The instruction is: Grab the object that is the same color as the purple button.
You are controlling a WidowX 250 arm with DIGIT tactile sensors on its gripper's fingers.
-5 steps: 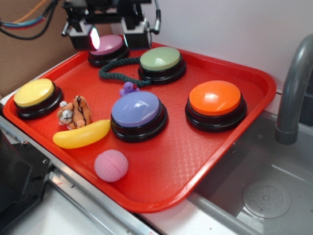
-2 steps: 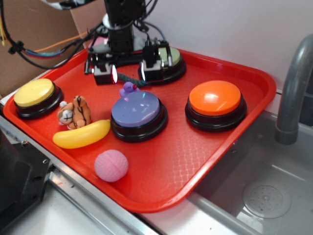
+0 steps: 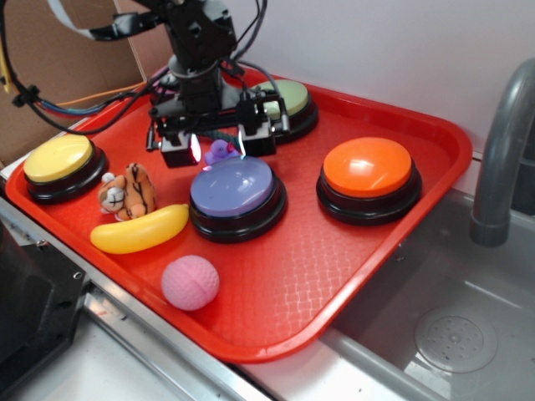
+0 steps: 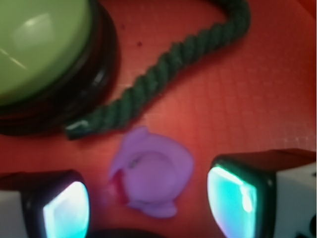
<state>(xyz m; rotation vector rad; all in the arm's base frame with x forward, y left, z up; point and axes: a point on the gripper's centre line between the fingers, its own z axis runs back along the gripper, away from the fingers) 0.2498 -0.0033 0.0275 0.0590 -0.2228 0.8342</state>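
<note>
Hovered w/ gripper (image 3: pixel 216 144) fingers spread wide, straddling purple duck (image 4: pixel 151 173) on tray (image 3: pixel 401 225) btwn purple button (image 3: pixel 234 189) & green rope (image 4: pixel 168 79); needed straight descent, centred, closing w/o snagging rope end.

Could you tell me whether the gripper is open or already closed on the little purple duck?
Open: in the wrist view both fingers flank the purple duck with red tray visible between.
</note>
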